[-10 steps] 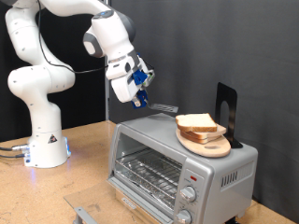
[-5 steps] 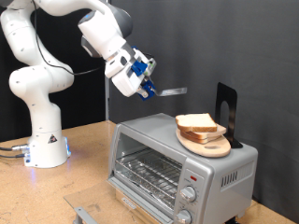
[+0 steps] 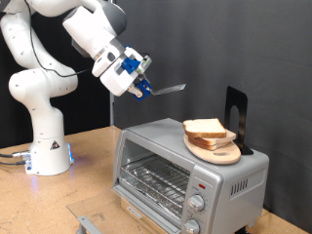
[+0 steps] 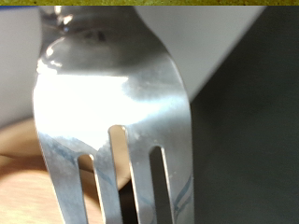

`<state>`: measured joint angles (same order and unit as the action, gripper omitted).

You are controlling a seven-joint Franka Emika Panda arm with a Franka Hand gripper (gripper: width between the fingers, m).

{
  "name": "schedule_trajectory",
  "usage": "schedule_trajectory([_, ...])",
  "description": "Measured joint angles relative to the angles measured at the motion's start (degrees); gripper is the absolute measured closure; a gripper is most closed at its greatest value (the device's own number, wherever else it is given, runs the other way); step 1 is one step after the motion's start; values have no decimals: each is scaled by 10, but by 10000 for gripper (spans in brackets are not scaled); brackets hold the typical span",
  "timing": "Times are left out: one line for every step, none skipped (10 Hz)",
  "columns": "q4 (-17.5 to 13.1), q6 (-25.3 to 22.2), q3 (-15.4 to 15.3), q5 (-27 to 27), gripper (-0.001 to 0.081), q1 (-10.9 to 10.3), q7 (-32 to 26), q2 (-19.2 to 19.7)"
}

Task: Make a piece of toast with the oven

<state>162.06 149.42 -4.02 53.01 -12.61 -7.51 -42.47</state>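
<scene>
Exterior view: slotted spatula in gripper (image 3: pixel 144 86)

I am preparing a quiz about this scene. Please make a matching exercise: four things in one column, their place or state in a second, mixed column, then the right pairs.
Things:
1. slotted spatula
2. bread slices
3. wooden board
4. oven

Places or states:
A. on the oven's top
B. held in the claw, in the air
C. stacked on the board
D. on the table, rack showing through the open front

Pairs: 1-B, 2-C, 3-A, 4-D
</scene>
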Motion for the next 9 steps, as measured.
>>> schedule_trajectory([2, 0, 3, -11, 315, 16, -5, 2])
schedule_trajectory([3, 0, 8, -21, 315, 31, -13, 4])
schedule_trajectory([3, -4, 14, -33, 315, 45, -22, 7])
schedule_trajectory([3, -16, 22, -54, 315, 61, -25, 7])
schedule_trajectory([3, -38, 27, -82, 315, 82, -24, 7])
schedule_trajectory([3, -66, 28, -116, 315, 108, -18, 8])
schedule_trajectory([3, -79, 27, -136, 315, 130, -11, 11])
schedule_trajectory([3, -78, 26, -139, 315, 142, -9, 18])
schedule_trajectory([3, -68, 26, -138, 315, 148, -7, 28])
